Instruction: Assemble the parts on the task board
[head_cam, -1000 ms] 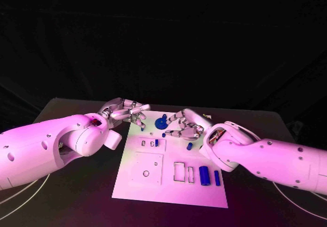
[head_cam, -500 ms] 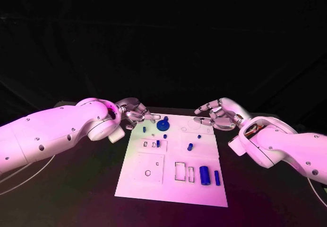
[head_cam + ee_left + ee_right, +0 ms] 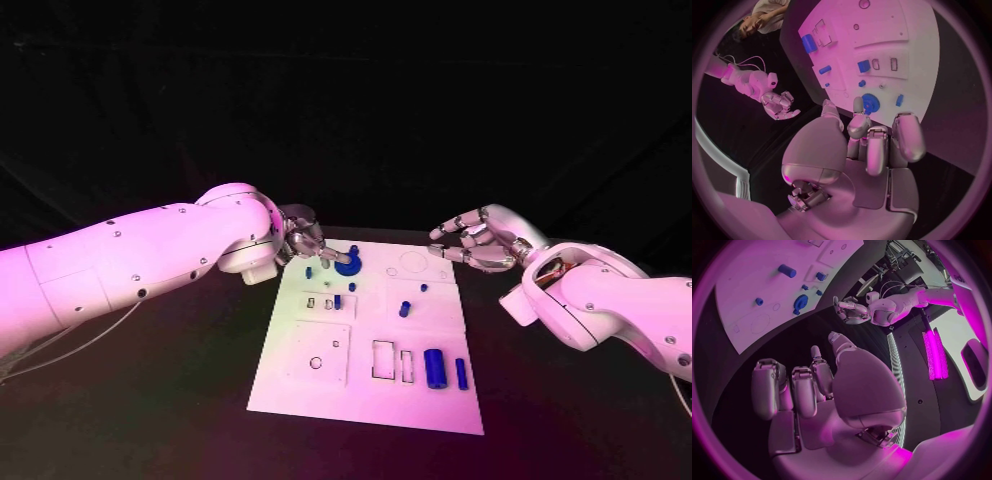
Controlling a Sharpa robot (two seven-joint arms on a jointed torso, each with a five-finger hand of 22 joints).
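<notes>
My right hand had drawn outward; my left hand point(image 3: 306, 240) and right hand point(image 3: 479, 238) hovered curled, empty, the wrist view showing the blue gear point(image 3: 871, 103) beyond fingertips.

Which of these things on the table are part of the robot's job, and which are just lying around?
Part of the job:
- flat white task board
- round blue gear-shaped part
- blue cylinder part
- slim blue bar part
- left hand, right hand, both holding nothing

Just there:
- black table
</notes>
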